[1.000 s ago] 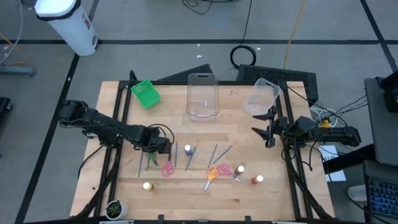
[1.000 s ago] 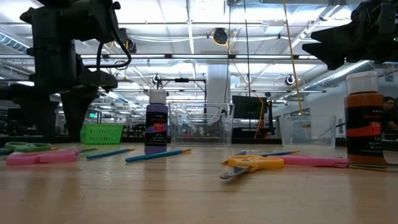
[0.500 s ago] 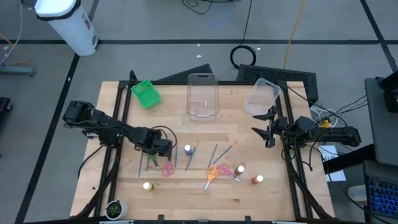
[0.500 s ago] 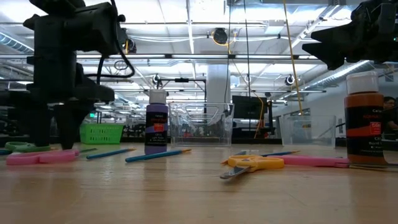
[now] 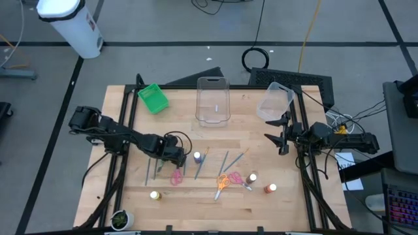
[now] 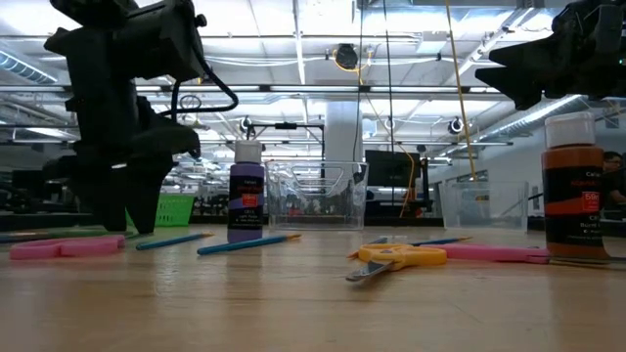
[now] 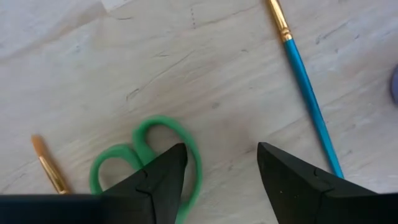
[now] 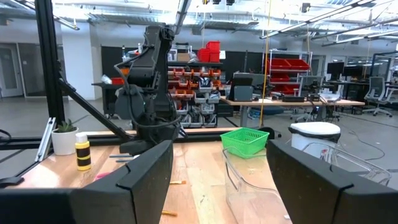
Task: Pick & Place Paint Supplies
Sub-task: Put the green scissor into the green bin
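Lining up the left gripper (image 7: 217, 177) over the green scissors (image 7: 149, 158) on the table (image 5: 248, 124). My wrist camera shows the fingers spread and empty, one tip over the edge of a handle loop, the other over bare wood. I read this as an approach not yet centred: the loops sit off to one side of the gap, so closing now would likely clip a loop or push the scissors away.

From above, the left gripper (image 5: 171, 155) sits low over the left cluster, with the pink scissors (image 5: 176, 177) just beside it and the purple bottle (image 5: 197, 157) a bit further right. Things lie crowded here, so I'd come straight down rather than sweep in.

- A blue brush (image 7: 305, 93) lies near the right finger, apart from it. Risk of nudging it on descent.
- A second brush tip (image 7: 48, 165) shows beside the green loops, not touching them.
- The rest is scattered across the near half of the table: orange scissors (image 5: 223, 181), yellow bottle (image 5: 155, 195), red bottle (image 5: 269, 188), another bottle (image 5: 252, 177), more brushes between them.
- Containers stand at the far edge, out of the work area: green bin (image 5: 153, 98), clear tub (image 5: 213, 100), and a second tub (image 5: 274, 102) tilted at the right.

The right gripper (image 5: 281, 134) waits at the right side, raised, fingers wide apart, holding nothing. It is parked clear so the arms don't cross.

Nothing visible sits in any container yet, so I judge the task barely begun.
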